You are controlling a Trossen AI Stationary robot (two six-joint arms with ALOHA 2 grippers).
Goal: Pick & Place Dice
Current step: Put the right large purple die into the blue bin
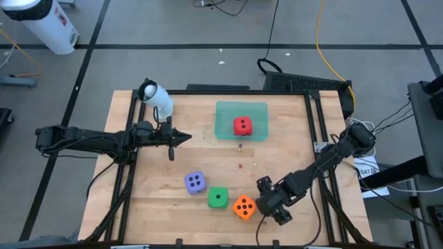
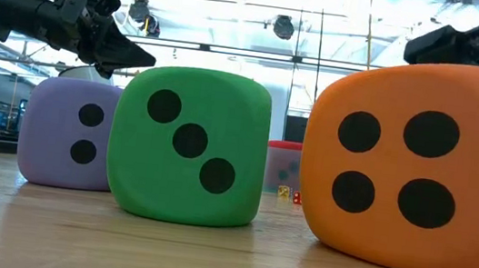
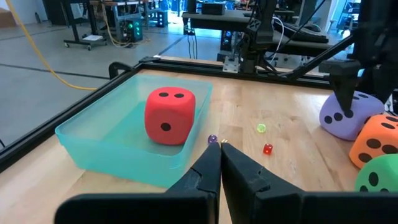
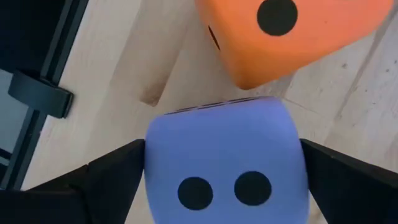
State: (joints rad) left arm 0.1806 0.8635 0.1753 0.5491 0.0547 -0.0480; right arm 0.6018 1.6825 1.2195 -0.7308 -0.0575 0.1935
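My right gripper points steeply down near the table's near edge, open, with a purple die between its fingers. That die rests on the table, hidden under the gripper in the high view. Just left of it sit the orange die, the green die and another purple die, all on the wood. The red die lies inside the teal tray. My left gripper hovers shut, left of the tray. My right gripper's fingers come from above and stand against two opposite sides of the purple die, which sits on the table. Whether they touch it, I cannot tell.
Four tiny dice lie scattered on the wood between the tray and the foam dice. A white cylinder stands at the table's far left corner. Black rails frame the tabletop.
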